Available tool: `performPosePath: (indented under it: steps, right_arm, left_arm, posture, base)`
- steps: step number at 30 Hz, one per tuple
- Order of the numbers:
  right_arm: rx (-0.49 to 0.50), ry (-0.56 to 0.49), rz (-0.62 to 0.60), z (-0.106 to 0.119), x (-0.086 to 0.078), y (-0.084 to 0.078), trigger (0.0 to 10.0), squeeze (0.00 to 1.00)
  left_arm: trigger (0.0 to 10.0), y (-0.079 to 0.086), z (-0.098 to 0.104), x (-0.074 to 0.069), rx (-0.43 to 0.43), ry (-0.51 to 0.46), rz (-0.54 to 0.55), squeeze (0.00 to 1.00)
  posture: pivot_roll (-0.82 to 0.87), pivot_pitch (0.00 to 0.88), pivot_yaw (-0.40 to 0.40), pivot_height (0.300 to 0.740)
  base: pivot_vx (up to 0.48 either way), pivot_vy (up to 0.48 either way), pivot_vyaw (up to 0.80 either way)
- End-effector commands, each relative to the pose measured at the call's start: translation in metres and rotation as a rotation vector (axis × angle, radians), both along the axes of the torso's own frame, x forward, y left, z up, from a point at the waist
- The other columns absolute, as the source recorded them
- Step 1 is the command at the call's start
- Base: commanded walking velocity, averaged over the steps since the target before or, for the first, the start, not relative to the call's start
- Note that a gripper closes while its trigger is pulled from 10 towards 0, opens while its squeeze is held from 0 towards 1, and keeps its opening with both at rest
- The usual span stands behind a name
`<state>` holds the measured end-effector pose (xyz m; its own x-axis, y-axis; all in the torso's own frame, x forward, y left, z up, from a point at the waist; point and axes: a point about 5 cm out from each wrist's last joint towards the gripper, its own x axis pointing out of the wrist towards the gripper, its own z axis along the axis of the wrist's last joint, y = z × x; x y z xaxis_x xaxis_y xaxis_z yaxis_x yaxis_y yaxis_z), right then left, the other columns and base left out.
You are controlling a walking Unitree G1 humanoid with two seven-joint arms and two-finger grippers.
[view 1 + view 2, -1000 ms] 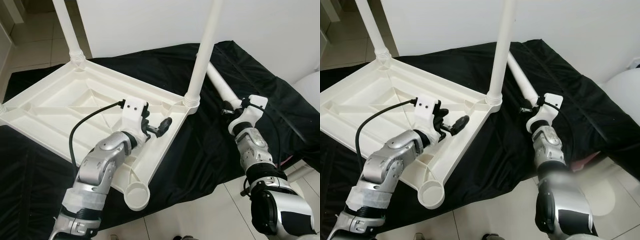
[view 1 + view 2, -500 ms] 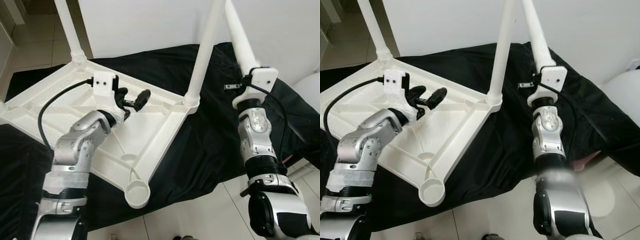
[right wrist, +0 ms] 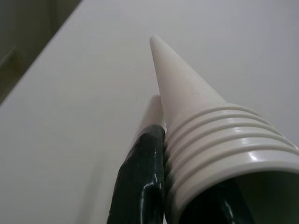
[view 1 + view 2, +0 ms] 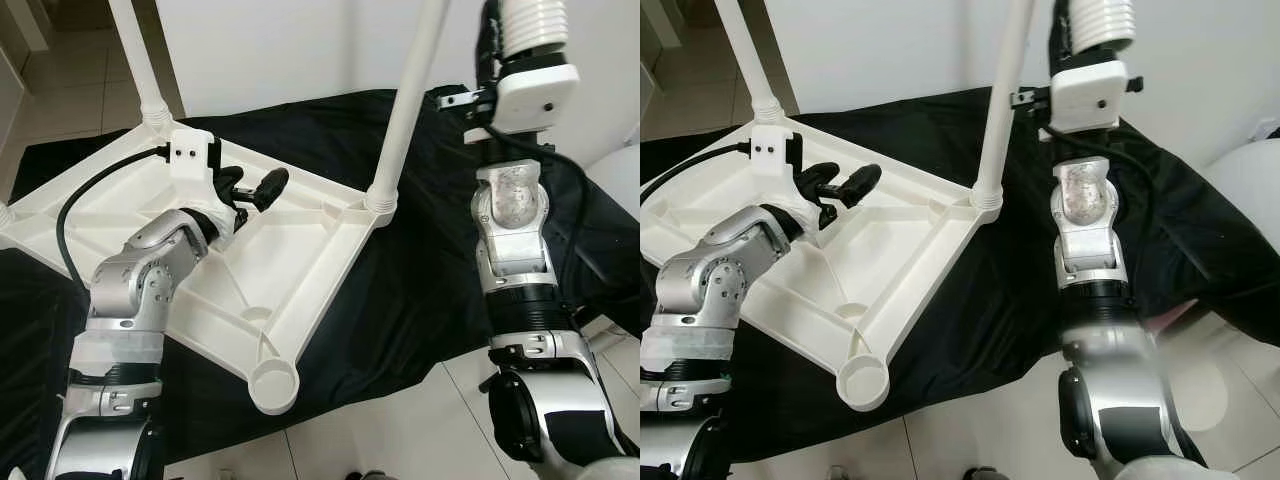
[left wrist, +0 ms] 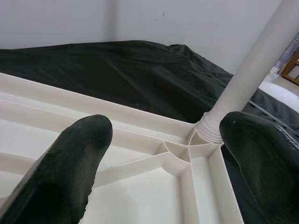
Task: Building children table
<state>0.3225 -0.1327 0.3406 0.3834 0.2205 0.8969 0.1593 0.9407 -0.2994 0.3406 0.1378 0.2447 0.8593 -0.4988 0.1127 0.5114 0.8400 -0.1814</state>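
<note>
One table leg (image 3: pixel 196 116) upright, threaded end down, right pincer (image 4: pixel 487 55) clamped

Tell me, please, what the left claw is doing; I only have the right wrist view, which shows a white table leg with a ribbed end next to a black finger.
Observer: The left claw hovers open over the upturned table top, holding nothing.
Operator: Thank you. How many legs are already fitted?
Observer: Three legs stand in corner sockets, one at the back, one on the right and one on the left.
Operator: Is any socket free for my leg?
Observer: Yes, the nearest corner socket is empty, at the edge of the black cloth.
Operator: Where is my claw?
Observer: The right claw is raised high, holding the table leg upright by its ribbed end.
</note>
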Motion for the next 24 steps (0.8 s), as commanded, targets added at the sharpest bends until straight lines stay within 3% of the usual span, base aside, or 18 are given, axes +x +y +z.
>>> performPosePath:
  steps: [1,7,8,9,16,20,21,24]
  right_arm:
    - [-0.063,-0.054,0.026,0.003,-0.008,0.012,10.0,0.00]
    - [-0.136,-0.003,0.039,-0.019,-0.006,0.024,10.0,0.00]
    - [-0.149,0.015,0.040,-0.026,-0.006,0.025,10.0,0.00]
    - [-0.162,0.032,0.043,-0.032,-0.005,0.026,10.0,0.00]
    - [-0.193,0.119,0.062,-0.059,-0.006,0.028,10.0,0.00]
    - [-0.227,0.214,0.082,-0.088,-0.010,0.029,10.0,0.00]
    - [-0.249,0.244,0.088,-0.098,-0.012,0.029,10.0,0.00]
    - [-0.274,0.288,0.096,-0.111,-0.014,0.030,10.0,0.00]
  left_arm:
    - [10.0,-0.004,0.000,-0.004,-0.001,-0.021,-0.111,0.00]
    - [10.0,-0.002,0.003,-0.006,-0.014,-0.030,-0.131,0.00]
    - [10.0,-0.001,0.004,-0.007,-0.028,-0.027,-0.149,0.44]
    - [10.0,0.000,0.004,-0.008,-0.054,-0.017,-0.172,1.00]
    - [10.0,0.006,0.010,-0.011,-0.135,0.003,-0.236,1.00]
    - [10.0,0.012,0.017,-0.012,-0.220,0.037,-0.293,1.00]
    - [10.0,0.013,0.021,-0.011,-0.282,0.073,-0.324,0.00]
    - [10.0,0.012,0.026,-0.009,-0.362,0.126,-0.367,0.00]
  posture:
    - [-0.01,0.048,0.010,0.740]
    - [-0.01,0.049,0.005,0.740]
    - [-0.01,0.050,0.003,0.740]
    - [-0.01,0.050,0.003,0.740]
    - [0.00,0.054,-0.005,0.740]
    - [0.00,0.058,-0.006,0.740]
    - [0.00,0.057,-0.004,0.740]
    - [-0.01,0.057,-0.001,0.740]
  base:
    - [0.000,0.000,0.00]
    - [0.000,0.000,0.00]
    - [0.000,0.000,0.00]
    - [0.000,0.000,0.00]
    - [0.000,0.000,0.00]
    - [0.000,0.000,0.00]
    - [0.000,0.000,0.00]
    - [0.000,0.000,0.00]
